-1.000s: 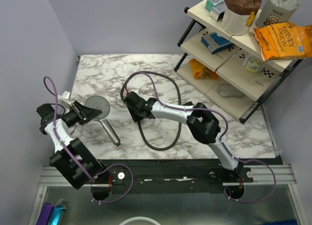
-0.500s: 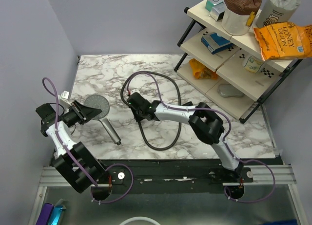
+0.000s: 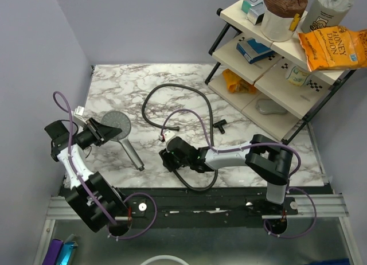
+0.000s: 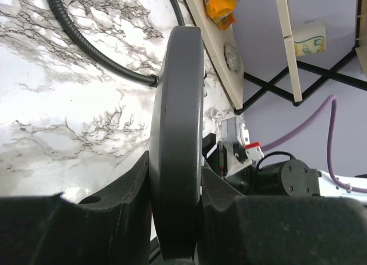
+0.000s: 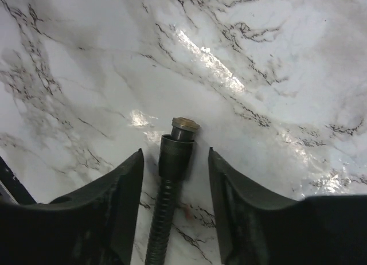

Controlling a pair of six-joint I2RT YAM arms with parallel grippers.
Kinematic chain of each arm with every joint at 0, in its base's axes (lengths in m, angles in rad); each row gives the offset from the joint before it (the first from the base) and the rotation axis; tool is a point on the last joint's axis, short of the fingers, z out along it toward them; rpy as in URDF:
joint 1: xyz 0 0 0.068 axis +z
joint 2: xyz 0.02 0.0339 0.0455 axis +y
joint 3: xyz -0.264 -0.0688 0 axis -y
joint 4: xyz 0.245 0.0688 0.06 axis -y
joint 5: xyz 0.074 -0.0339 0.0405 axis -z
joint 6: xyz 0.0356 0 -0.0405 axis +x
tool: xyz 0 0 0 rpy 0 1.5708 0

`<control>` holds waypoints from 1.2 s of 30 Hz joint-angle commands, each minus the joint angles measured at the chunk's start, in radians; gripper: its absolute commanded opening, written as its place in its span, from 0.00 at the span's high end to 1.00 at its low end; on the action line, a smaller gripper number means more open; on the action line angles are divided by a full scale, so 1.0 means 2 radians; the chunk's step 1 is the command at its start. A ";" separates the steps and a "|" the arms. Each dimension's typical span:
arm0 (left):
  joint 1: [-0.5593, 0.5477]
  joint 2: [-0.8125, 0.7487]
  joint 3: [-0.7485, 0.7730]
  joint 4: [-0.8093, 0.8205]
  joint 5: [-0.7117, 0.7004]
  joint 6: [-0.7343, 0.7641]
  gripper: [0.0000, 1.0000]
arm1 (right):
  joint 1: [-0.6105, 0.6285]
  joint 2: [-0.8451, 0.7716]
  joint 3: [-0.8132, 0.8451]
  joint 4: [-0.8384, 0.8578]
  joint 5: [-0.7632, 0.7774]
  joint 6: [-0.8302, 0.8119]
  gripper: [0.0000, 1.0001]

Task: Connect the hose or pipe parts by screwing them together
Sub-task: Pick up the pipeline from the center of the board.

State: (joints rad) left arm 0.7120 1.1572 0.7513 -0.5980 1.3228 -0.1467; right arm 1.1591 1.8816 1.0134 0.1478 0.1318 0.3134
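Far left: left gripper (image 3: 98,131) is clamped on the rim of the shower head (image 3: 116,125). The left wrist view shows the head edge-on (image 4: 175,133), pinched between both fingers. Its face is up and its handle runs down-right above the counter (image 3: 114,81), with the free end at lower centre-left. It sits in the same spot and grip as a second ago, apart from a slight shift of the arm. The big change is the right gripper (image 3: 170,158). It was at upper centre over the hose, and it has now swung down to lower centre, closer to the handle's free end. The arm is folded lower, and the near loop of the hose (image 3: 189,90) lies lower in the frame than before, so the hose end has probably been dragged along with it. In the right wrist view the right gripper (image 5: 175,162) has its jaws apart, straddling the hose end without touching it. The brass nut (image 5: 185,125) lies flat on the marble just ahead of the fingers, so nothing is held. For the task this means the nut has been brought nearer the handle, but the two are not joined and no threading has started. The nut needs a re-grip before it can be lined up. The arm's move also uncovered a small black T-shaped piece (image 3: 221,124) at centre-right. The shelf (image 3: 269,87) on the right is unchanged.
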 commanded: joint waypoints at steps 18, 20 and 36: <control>-0.110 0.052 -0.082 0.398 -0.118 -0.270 1.00 | 0.047 -0.036 -0.084 -0.018 0.051 0.040 0.46; -0.113 0.070 -0.082 0.409 -0.117 -0.273 1.00 | 0.051 -0.023 -0.077 -0.012 0.067 0.041 0.47; -0.117 0.131 -0.104 0.482 -0.098 -0.254 1.00 | 0.058 0.033 -0.010 -0.002 0.151 0.033 0.56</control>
State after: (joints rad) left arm 0.4820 1.4403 0.5476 0.3038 1.0981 -0.6697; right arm 1.2690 1.8729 0.9661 0.1928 0.3904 0.3729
